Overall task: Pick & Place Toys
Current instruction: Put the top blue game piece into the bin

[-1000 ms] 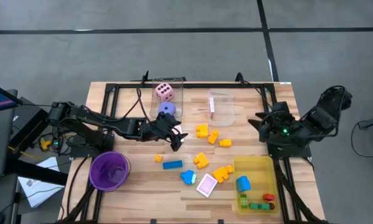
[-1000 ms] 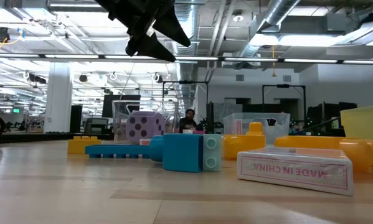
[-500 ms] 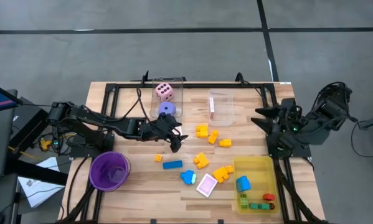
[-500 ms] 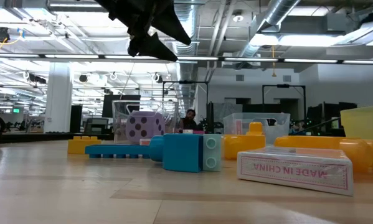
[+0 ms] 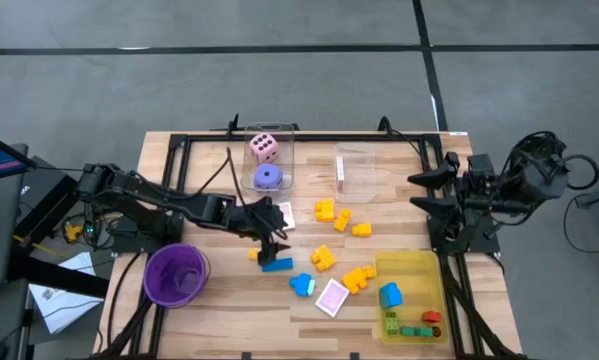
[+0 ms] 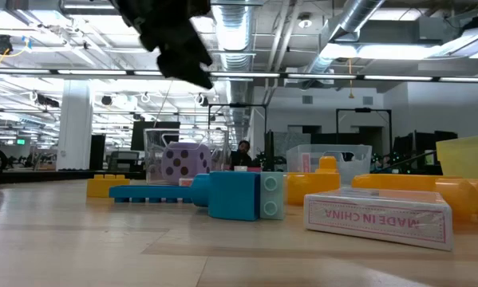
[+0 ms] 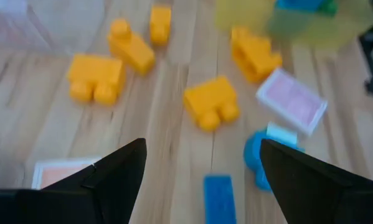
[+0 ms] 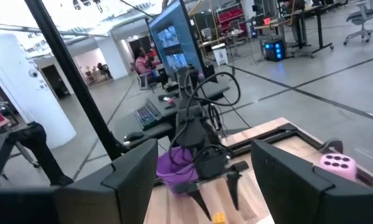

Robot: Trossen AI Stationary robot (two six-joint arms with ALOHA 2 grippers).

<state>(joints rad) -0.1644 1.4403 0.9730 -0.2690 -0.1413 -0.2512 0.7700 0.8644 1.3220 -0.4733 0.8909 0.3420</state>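
Left gripper hovers mid-surface, fingers spread and empty, right above the long blue block. Yellow blocks lie scattered nearby. Right gripper waits at the surface's right edge, fingers apart, holding nothing.

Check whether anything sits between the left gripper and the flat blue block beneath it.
Nothing visible does. The left gripper, fingers open, hangs well above the flat blue block, with only bare table between. A small orange piece lies just beside it, off the line down.
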